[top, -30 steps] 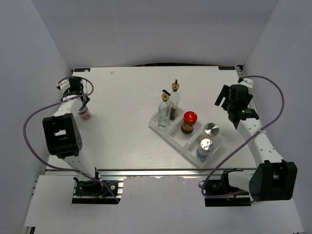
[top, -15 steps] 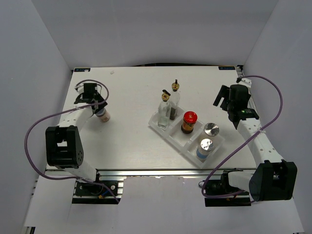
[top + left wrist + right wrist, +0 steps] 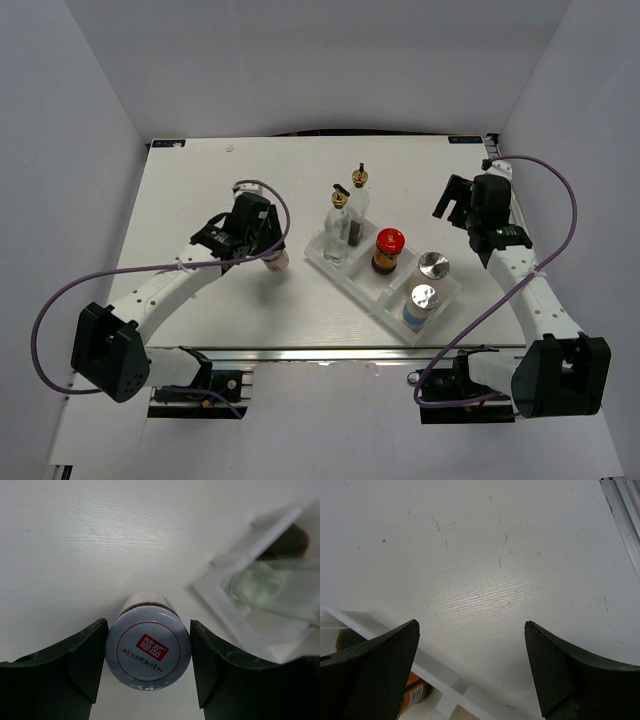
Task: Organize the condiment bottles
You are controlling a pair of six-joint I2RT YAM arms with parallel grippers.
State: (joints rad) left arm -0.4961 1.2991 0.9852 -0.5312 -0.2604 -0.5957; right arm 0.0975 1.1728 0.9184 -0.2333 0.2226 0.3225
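My left gripper (image 3: 270, 250) is shut on the small pale-lidded jar (image 3: 149, 650), held just left of the white tray (image 3: 316, 256); the jar's lower end shows in the top view (image 3: 279, 263). In the tray stand two clear gold-spouted bottles (image 3: 339, 225), (image 3: 358, 200), the dark red-lidded jar (image 3: 388, 250), the silver-capped shaker (image 3: 433, 266) and the blue-labelled bottle (image 3: 420, 306). My right gripper (image 3: 458, 203) is open and empty, above the table to the right of the tray; its wrist view shows bare table and a tray corner (image 3: 440, 680).
The tray corner (image 3: 220, 605) with a glass bottle (image 3: 260, 587) lies right of the jar in the left wrist view. White walls enclose the table on three sides. The right arm's cable loops near the right wall (image 3: 565, 200).
My left gripper has carried the small jar from the table's far left edge rightward to just beside the tray. The right gripper has barely moved.
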